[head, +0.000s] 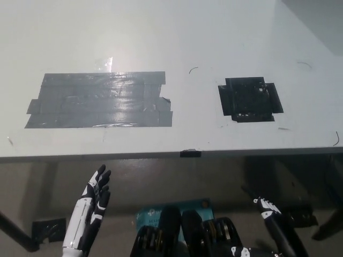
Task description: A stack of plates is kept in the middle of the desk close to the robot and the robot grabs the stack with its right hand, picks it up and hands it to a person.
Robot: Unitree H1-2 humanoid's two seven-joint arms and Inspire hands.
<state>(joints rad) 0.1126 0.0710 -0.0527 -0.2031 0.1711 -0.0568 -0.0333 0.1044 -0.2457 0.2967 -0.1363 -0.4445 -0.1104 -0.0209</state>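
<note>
**Both hands low below a counter that carries only tape patches**

While the white counter fills the upper part of the head view, both robot hands hang below its front edge, over the floor. The white left hand sits at the lower left, its fingers straight, held close together and pointing up toward the counter edge, gripping nothing. The black right hand shows at the lower right, only partly seen, with white knuckles; I cannot tell whether its fingers are spread or closed.

On the counter's left half lies a wide patch of grey tape strips, laid flat in overlapping bands and shining where light strikes it. On the right half lies a smaller, roughly square patch of black tape, well apart from the grey one. A small black tab sits on the counter's front edge, between the two patches.

No stack of plates can be seen anywhere in this view, neither on the counter nor in either hand.
</note>
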